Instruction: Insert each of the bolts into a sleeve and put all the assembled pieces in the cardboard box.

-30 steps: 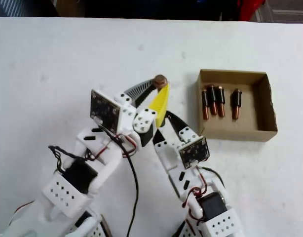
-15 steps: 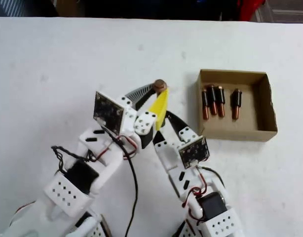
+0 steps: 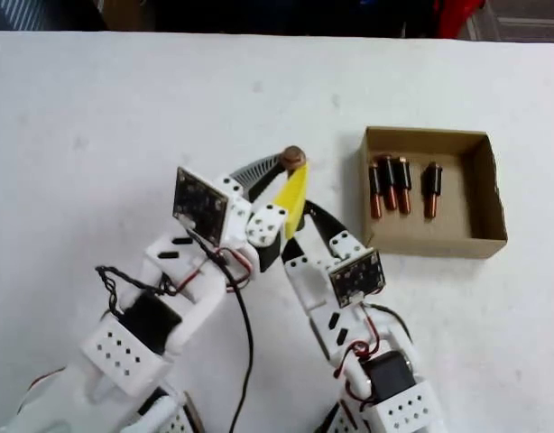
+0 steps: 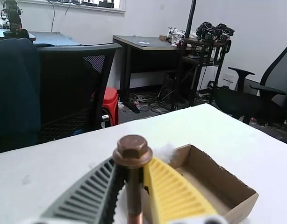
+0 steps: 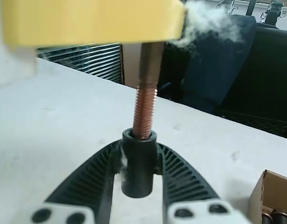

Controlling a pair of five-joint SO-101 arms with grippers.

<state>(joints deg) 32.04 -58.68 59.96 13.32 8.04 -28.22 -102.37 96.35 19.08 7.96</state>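
Copper-coloured metal bolt with a six-sided head [image 4: 132,150] stands straight up in the left gripper [image 4: 132,170]. One finger of that gripper is grey [image 4: 94,186] and the other is yellow [image 4: 174,193]. The two fingers are squeezed onto the shaft just under the head, one on each side.

The screw end of the bolt points down. In the right wrist view its tip sits in the open top of a short black round sleeve [image 5: 138,175]. Most of the screw part is above the sleeve. The right gripper [image 5: 139,154] has two black ribbed fingers [image 5: 89,179], and they are pressed against the sides of the sleeve, holding it upright under the bolt.

From the high view, both arms meet near the middle of the white table [image 3: 124,108]. The left arm comes in from the lower left and the right arm from the lower right. The bolt head shows at the top of the grey and yellow fingers, just beside the brown cardboard box [image 3: 439,242].

The box lies open on the table, near the grippers but not touching them. Four put-together pieces [image 3: 390,185] lie inside it. Three are close together in a row and one lies a little apart from them. Each one is a copper bolt with a black sleeve on it.
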